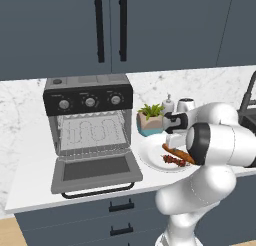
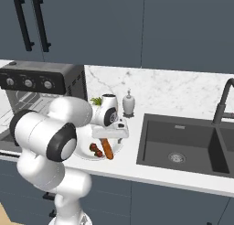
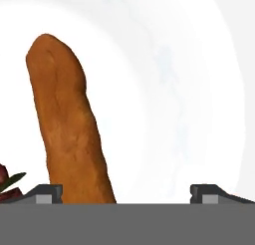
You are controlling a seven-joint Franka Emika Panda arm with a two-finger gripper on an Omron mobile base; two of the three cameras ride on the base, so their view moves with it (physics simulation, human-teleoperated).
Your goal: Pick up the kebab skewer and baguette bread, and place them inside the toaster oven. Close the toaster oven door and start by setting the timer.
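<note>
- Baguette (image 3: 69, 124) and skewer (image 1: 174, 161) are both sitting on the white plate (image 1: 150, 157) on the tabletop (image 1: 30, 180), just right of the oven (image 1: 90, 130). The skewer lies right beside the loaf, on the side nearer the tabletop's front edge.
- Oven door (image 1: 96, 172) is already dropped flat and the wire rack is showing, so nothing needs opening first.
- Pincer (image 3: 127, 194) hangs low over the plate, fingers spread wide and empty. In the hand view, one fingertip (image 3: 45, 193) sits near the loaf's side and the other is out over bare plate, so it's not centred on either item yet.
- My read: this is the reach for the first pickup, nothing loaded so far, so the job has barely started.
- To do it well I'd slide the pincer sideways until the loaf sits midway between the tips, then go straight down and close across its width. Closing along its length won't work.
- Grab near the middle of the loaf, not the rounded end, or it'll probably swing and tip when lifted.
- Watch the skewer. It's close enough that a finger coming down on that side could knock it or pinch it too.
- The plate looks slick, so an off-centre squeeze could just push the loaf away.
- A plant pot (image 1: 149, 121) and a small bottle (image 2: 128, 103) stand behind the plate, so lift up before swinging toward the oven.
</note>
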